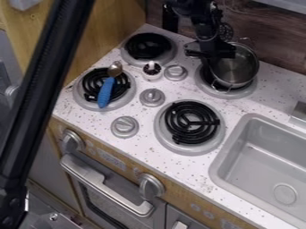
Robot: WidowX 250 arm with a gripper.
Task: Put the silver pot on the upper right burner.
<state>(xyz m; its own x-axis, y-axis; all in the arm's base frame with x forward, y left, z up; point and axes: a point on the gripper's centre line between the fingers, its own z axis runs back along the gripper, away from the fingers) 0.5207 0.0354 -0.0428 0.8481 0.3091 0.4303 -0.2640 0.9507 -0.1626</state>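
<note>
My gripper is hanging at the silver pot's rim; whether it's gripping or sitting open, I can't tell. Pot is sitting over the upper right burner, partly hiding it.

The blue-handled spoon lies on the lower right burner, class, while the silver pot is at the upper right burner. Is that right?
Not quite: the camera view shows the blue-handled spoon on the lower left burner. The silver pot is indeed at the upper right burner.
</note>
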